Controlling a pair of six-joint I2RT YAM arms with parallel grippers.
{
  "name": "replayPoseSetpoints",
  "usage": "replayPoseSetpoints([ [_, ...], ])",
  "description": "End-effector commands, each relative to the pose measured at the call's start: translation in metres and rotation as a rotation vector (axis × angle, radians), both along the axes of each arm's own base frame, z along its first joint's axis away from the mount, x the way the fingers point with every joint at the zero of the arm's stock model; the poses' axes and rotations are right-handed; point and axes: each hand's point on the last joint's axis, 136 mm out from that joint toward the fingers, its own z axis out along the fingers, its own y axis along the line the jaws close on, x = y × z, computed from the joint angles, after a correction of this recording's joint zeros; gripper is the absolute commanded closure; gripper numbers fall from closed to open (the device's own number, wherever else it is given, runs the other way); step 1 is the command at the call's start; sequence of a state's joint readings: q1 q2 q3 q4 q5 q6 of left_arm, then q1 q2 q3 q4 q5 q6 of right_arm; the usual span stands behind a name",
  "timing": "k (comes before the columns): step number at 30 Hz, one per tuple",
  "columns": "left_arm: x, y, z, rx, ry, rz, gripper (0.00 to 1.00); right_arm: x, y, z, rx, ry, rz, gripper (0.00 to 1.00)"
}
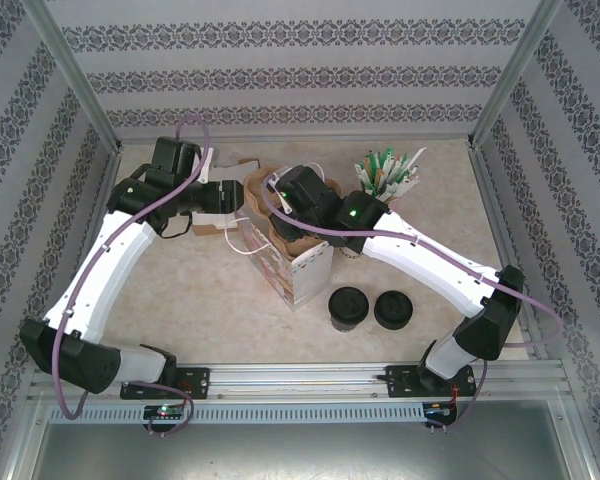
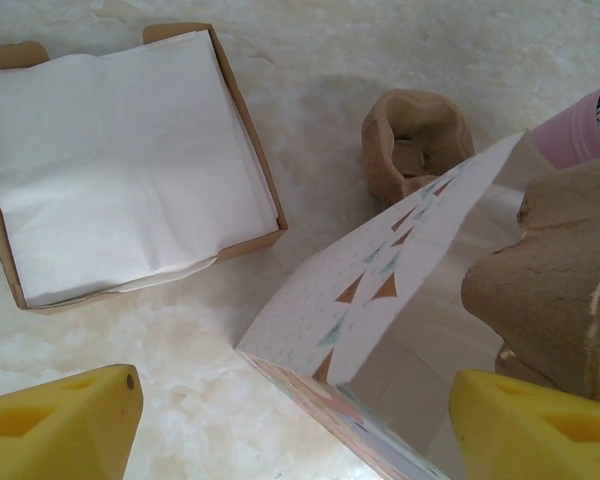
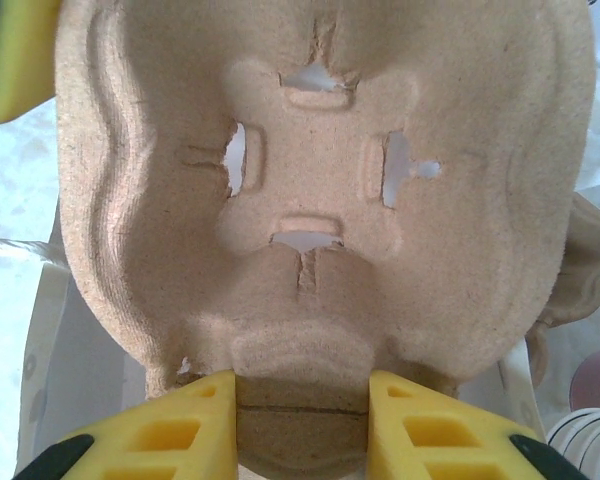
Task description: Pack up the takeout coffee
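Now, left gripper [image 2: 295, 388]: yellow fingers spread wide with nothing clamped; a corner of the white paper bag printed with small triangles [image 2: 380, 300] shows between them.
Right gripper [image 3: 302, 405]: pinched on the edge of the brown moulded-pulp cup carrier [image 3: 310, 200], at the bag's open top, mid-tabletop.
Takeout coffee: cannot be told apart. The round black shape nearer the bag [image 1: 348, 307] and the round black shape farther from the bag [image 1: 393, 310] stand side by side toward the tabletop's near edge.
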State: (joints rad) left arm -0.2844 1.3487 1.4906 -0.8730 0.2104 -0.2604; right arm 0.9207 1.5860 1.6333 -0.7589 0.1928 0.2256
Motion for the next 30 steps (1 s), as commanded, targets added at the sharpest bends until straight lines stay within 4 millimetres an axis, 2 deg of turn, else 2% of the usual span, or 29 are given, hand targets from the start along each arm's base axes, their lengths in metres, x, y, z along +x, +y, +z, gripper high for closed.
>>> replayPoseSetpoints([
  [1, 0.001, 0.003, 0.002, 0.012, 0.01, -0.038, 0.21, -0.007, 0.001, 0.008, 0.021, -0.002, 0.015, 0.68],
  [18, 0.021, 0.0, -0.012, -0.052, 0.044, -0.029, 0.26, -0.01, 0.006, -0.002, -0.006, 0.043, 0.035, 0.69],
  [24, 0.027, 0.011, -0.009, -0.045, 0.014, 0.037, 0.26, -0.01, 0.005, -0.005, -0.025, 0.058, 0.024, 0.69],
  [30, 0.028, 0.009, -0.007, -0.083, -0.017, 0.048, 0.26, -0.008, 0.006, -0.005, -0.029, 0.061, 0.019, 0.69],
])
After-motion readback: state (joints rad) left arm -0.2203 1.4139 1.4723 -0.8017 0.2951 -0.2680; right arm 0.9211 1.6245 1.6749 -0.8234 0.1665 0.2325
